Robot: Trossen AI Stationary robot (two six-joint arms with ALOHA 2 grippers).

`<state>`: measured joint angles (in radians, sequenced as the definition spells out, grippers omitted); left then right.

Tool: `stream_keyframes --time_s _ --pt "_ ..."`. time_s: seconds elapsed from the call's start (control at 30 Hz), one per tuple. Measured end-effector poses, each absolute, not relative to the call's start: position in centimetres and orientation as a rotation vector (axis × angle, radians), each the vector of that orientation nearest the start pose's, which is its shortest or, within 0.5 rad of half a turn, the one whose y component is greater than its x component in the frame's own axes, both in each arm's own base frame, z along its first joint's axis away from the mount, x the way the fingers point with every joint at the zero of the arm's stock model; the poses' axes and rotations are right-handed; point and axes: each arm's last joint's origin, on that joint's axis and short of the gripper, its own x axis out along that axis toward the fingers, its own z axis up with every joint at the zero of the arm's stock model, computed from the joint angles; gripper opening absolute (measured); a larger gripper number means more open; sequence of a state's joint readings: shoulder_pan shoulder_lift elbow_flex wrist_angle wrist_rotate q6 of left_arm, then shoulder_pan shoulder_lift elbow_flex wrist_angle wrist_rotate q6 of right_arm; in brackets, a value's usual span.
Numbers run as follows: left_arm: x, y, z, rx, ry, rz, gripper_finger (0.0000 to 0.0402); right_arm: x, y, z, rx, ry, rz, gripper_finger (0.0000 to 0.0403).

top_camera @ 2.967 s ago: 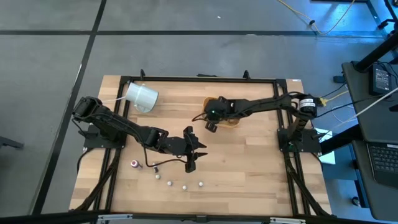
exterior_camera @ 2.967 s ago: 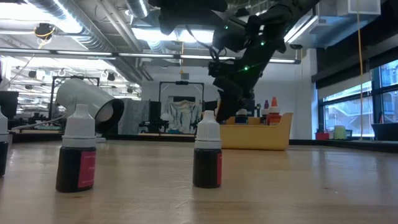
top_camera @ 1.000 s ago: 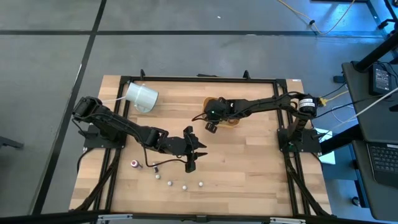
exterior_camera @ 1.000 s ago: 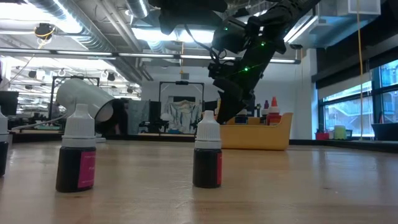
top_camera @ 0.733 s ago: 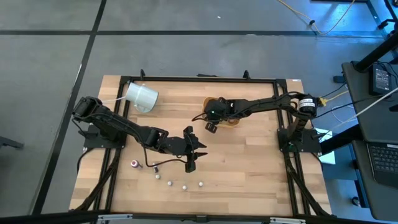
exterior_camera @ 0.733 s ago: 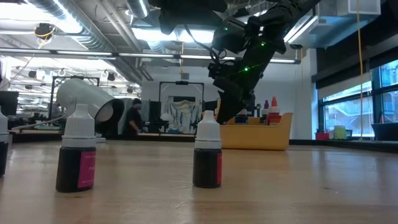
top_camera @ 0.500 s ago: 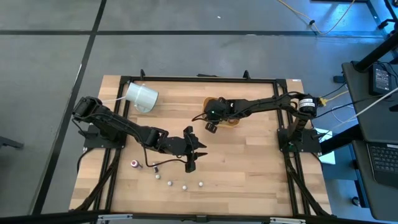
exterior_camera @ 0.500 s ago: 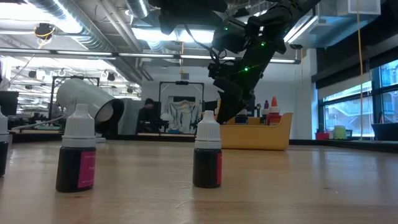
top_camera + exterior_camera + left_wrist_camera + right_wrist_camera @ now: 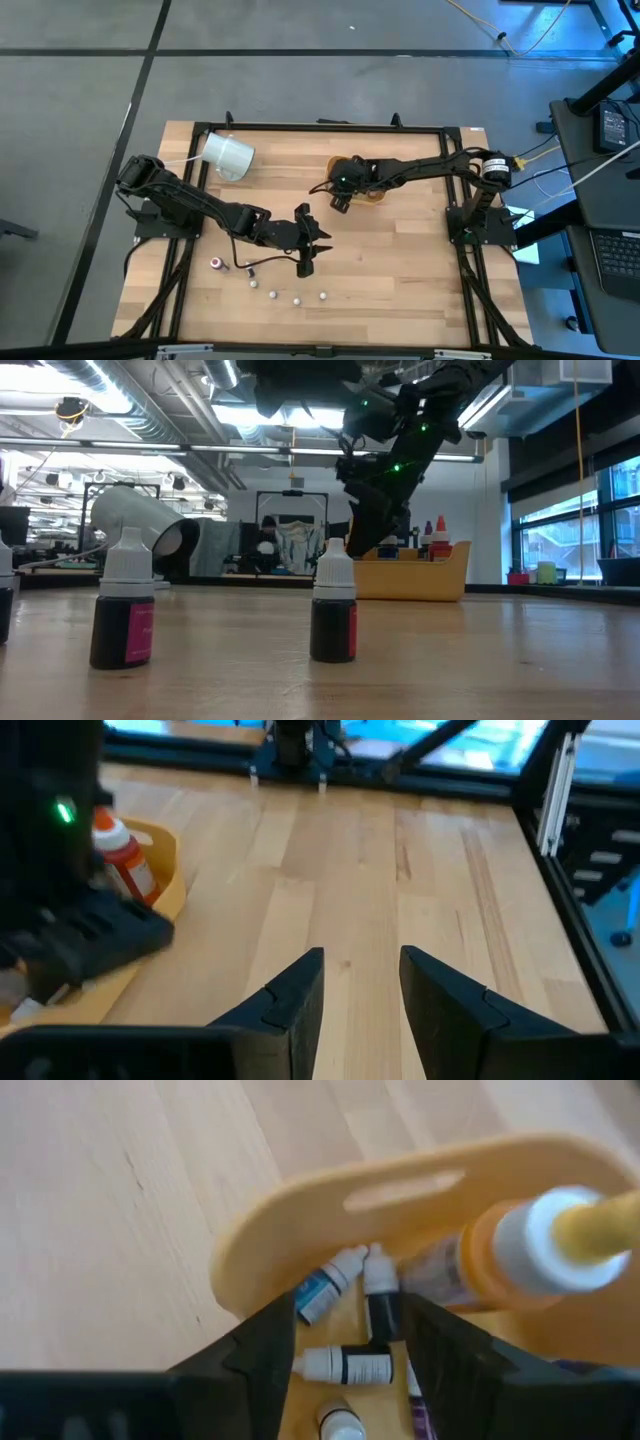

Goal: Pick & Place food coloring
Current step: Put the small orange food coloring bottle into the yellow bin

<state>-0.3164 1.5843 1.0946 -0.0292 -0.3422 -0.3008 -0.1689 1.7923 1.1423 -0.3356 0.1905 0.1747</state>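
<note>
Small food coloring bottles are split between a table and a tray. In the low view, two bottles [image 9: 333, 616] stand upright in the lower left and centre of the frame, each with a dark body and a white dropper cap; the left one carries a pink label. A third is cut off at the left edge. From above, about six bottles [image 9: 270, 293] show as tiny dots in the lower centre of the wooden table [image 9: 400, 270], one of them pink.

The right wrist view looks down into the tan-orange tray [image 9: 300, 1210], where about five small white-capped bottles [image 9: 345, 1364] lie on their sides, beside a larger orange-tipped bottle [image 9: 520, 1250] in the upper right of that frame.

The right gripper [image 9: 345, 1342] hovers over the tray, upper centre in the high view, its two fingers apart with nothing between them. The right arm reaches in from the right edge.

The left gripper [image 9: 360, 982] sits high over bare wood, just left of centre in the high view, fingers partly apart and empty. Its arm stretches in from the left.

One large white cylinder [image 9: 228, 155] lies on its side in the upper left of the table.
</note>
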Motion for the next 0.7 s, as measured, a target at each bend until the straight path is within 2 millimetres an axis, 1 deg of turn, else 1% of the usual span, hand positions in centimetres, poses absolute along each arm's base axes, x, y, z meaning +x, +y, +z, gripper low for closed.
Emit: stream_keyframes --time_s 0.07,0.13,0.23,0.33,0.43,0.53,0.7 --pt "33.3 -9.9 25.9 -0.126 0.504 0.084 0.0128 35.5 -6.1 19.0 0.128 0.933 -0.398 0.0189" --pt "33.0 -9.9 26.2 -0.149 0.522 0.057 0.0128 35.4 -5.1 20.1 0.086 0.905 -0.358 0.019" --pt "32.4 -9.9 26.3 -0.195 0.569 0.015 0.0127 35.0 -3.0 22.0 0.025 0.855 -0.281 0.019" --pt "31.7 -10.0 26.5 -0.242 0.626 -0.042 0.0128 34.7 -0.4 23.2 -0.032 0.818 -0.195 0.019" --pt "31.2 -10.2 26.3 -0.318 0.708 -0.106 0.0127 34.6 2.6 23.7 -0.065 0.793 -0.099 0.019" --pt "30.9 -10.6 26.3 -0.406 0.76 -0.174 0.0128 34.5 5.5 23.7 -0.092 0.769 -0.014 0.019" --pt "30.5 -11.4 26.2 -0.443 0.795 -0.222 0.0128 34.1 10.0 23.6 -0.176 0.714 0.126 0.019"
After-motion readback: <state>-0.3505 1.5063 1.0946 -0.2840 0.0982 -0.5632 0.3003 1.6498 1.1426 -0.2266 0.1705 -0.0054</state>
